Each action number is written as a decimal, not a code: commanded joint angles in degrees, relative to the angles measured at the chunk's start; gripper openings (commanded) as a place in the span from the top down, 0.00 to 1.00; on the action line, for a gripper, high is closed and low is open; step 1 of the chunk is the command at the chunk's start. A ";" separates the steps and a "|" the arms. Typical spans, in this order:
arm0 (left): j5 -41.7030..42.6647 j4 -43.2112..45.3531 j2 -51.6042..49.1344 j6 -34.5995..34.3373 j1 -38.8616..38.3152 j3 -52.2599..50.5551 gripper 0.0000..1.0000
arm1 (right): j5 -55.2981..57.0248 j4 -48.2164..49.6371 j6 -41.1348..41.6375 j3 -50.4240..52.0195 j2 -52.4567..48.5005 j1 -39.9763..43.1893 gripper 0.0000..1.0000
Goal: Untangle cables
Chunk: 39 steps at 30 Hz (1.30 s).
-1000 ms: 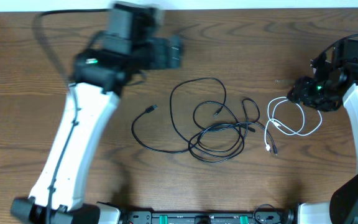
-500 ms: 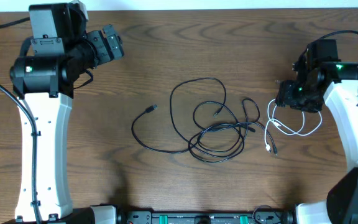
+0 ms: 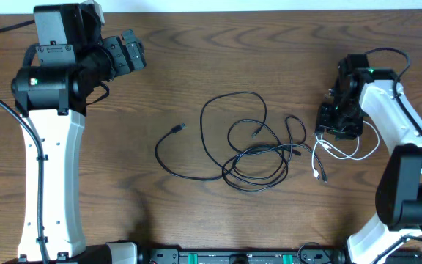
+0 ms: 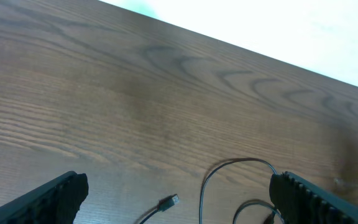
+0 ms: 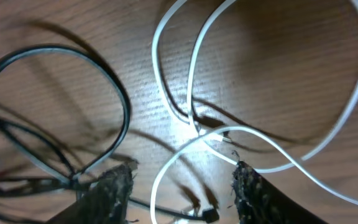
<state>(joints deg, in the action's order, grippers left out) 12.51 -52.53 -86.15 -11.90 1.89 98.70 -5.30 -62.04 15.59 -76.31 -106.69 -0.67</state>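
Cables (image 3: 255, 150) sit mid table (image 3: 196, 66): black ones tangled, white cable (image 5: 155, 56) at their right. My right gripper (image 5: 182, 193) straddles white loops, jaws part open, gripping nothing; left gripper (image 4: 179, 199) wide. Next: pinch white, drag clear.

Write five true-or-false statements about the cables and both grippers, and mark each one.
1. The left gripper is open and empty. True.
2. The left gripper is touching a black plug. False: the plug lies well apart from it.
3. The black cables cross one another. True.
4. The right gripper is clamped shut. False: its jaws stand apart over the white cable.
5. The white cable lies left of the black cables. False: it lies to their right.
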 commanded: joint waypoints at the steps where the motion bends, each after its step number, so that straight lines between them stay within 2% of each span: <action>1: -0.35 -0.15 0.00 0.96 0.35 0.04 0.02 | -0.63 1.16 3.32 0.37 -2.10 -0.90 0.52; 18: -0.37 -0.37 0.00 0.98 0.35 0.02 0.02 | 7.15 4.46 6.67 1.44 -6.88 -3.72 0.61; 26: -0.35 -0.42 0.00 0.96 0.35 0.02 0.02 | 7.28 9.60 6.64 7.04 -6.88 -3.74 0.67; 28: -0.35 -0.39 0.00 0.96 0.35 0.04 0.02 | 7.30 10.08 6.64 7.69 -6.88 -3.74 0.73; 31: -0.35 -0.37 0.00 0.96 0.35 0.02 0.02 | 7.30 11.06 6.60 7.69 -6.88 -3.72 0.99; 35: -0.35 -0.33 0.00 0.96 0.35 0.04 0.02 | 7.06 10.12 4.50 4.59 -6.67 -2.95 0.99; 39: -0.35 -0.07 0.00 0.94 0.35 0.04 0.02 | 6.12 -0.02 -0.13 -6.60 -5.29 0.22 0.99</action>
<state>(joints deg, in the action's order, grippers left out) 12.53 -52.64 -86.15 -11.75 1.89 98.70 0.51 -58.26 19.88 -74.89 -112.64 -3.03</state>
